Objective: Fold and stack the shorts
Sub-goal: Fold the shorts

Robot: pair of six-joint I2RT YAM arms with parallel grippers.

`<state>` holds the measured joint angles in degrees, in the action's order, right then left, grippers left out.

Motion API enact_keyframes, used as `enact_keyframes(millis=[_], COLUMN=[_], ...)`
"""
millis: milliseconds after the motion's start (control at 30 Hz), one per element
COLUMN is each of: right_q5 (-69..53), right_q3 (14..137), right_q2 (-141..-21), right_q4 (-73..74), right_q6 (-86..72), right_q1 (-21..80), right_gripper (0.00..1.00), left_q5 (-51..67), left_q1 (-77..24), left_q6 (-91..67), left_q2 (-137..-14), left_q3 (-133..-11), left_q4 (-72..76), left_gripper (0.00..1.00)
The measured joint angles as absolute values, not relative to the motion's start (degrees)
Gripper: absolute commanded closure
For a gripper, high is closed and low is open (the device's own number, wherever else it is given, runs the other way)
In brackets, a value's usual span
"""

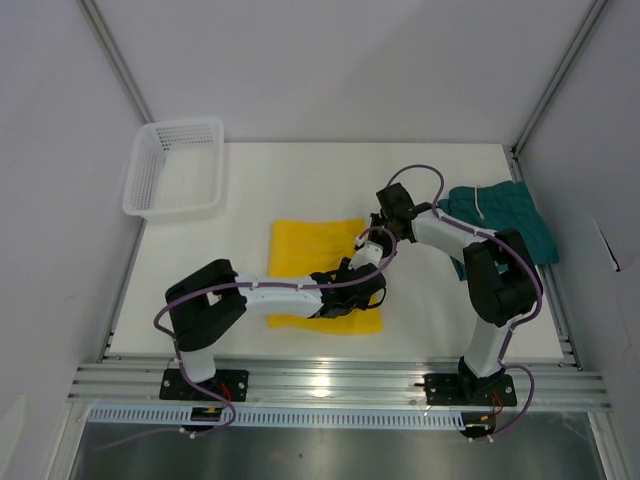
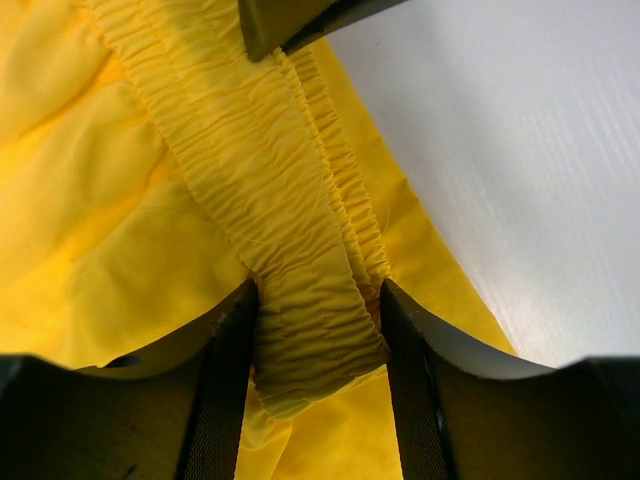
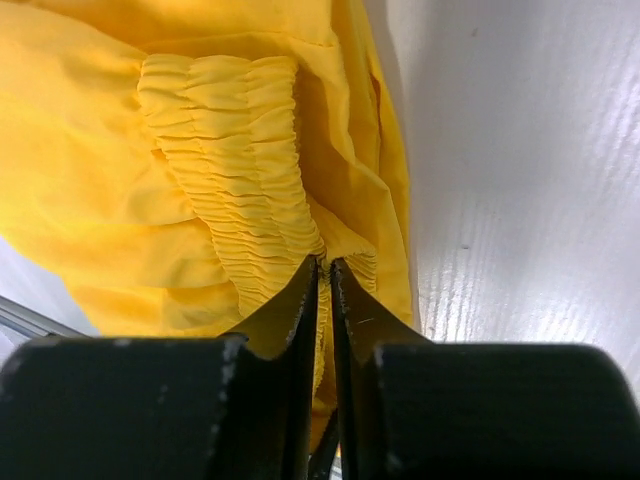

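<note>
Gripping the yellow shorts (image 1: pixel 318 262) along their right-hand, waistband side is the step in hand: both arms have gone to the same edge of the garment, which lies spread flat on the white bench (image 1: pixel 420 190) in front of the bases. Nearest the bases, the left gripper (image 2: pixel 320 330) has the gathered elastic waistband (image 2: pixel 290 200) running between its jaws; they bracket the band closely, but there seems to be a little slack, so whether they are clamped or only closing I cannot tell. Just beyond it, the right gripper (image 3: pixel 325 290) has its jaws pinched nearly together on the edge of the yellow cloth beside the waistband. The next move, as I judge it, calls for a firm hold at both points, then lifting that edge together and carrying it leftward across the garment so the halves land square, without dragging the whole piece. There is bare bench to the right of the yellow edge and ahead of it, and more open surface to the left before the white mesh basket (image 1: pixel 175 170) at the far left corner. Farther off, the teal-green shorts (image 1: pixel 500 215) lie bunched near the right wall, well apart from the yellow pair, waiting their turn.
</note>
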<state>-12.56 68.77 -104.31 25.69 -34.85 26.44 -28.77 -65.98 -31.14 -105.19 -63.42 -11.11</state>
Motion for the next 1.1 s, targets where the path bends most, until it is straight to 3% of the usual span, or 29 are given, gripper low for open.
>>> enact_keyframes(millis=[67,100,233,433,500,633,867,967,1100], right_q5=[-12.58,-12.6,-12.05,-11.31,-11.49,-13.69,-22.72,-25.34,-28.62], right_q3=[69.41,69.65,70.7,71.59,71.59,70.96,60.84,59.61,55.83], right_q2=[-104.57,-104.57,-104.57,-103.77,-103.07,-101.16,-93.14,-92.92,-92.79], right_q4=[26.44,26.81,27.4,27.09,27.09,25.58,16.64,14.24,9.32], right_q6=[-34.68,-34.61,-33.98,-33.82,-33.91,-34.44,-37.15,-37.58,-38.7], right_q1=[27.0,27.29,28.62,28.58,28.49,27.97,23.35,21.19,20.88], right_gripper=[0.88,0.75,0.58,0.51,0.43,0.39,0.51,0.61,0.83], left_q5=[-28.64,-28.32,-27.33,-25.06,-24.18,-22.28,-21.76,-21.8,-22.2], left_q1=[-66.0,-66.0,-66.11,-66.48,-66.17,-64.64,-62.65,-62.59,-62.59], left_q6=[-30.37,-29.87,-28.58,-27.31,-26.94,-26.85,-26.68,-26.37,-26.2], left_q2=[-102.96,-101.34,-95.44,-85.67,-82.61,-78.81,-77.67,-78.19,-80.51], left_q3=[-60.27,-58.15,-52.8,-46.52,-44.53,-41.21,-39.97,-42.02,-47.62], left_q4=[-8.88,-7.7,-7.33,-6.76,-6.31,-5.13,-5.3,-7.49,-9.52], left_gripper=[0.47,0.47,0.43,0.38,0.36,0.3,0.24,0.23,0.23])
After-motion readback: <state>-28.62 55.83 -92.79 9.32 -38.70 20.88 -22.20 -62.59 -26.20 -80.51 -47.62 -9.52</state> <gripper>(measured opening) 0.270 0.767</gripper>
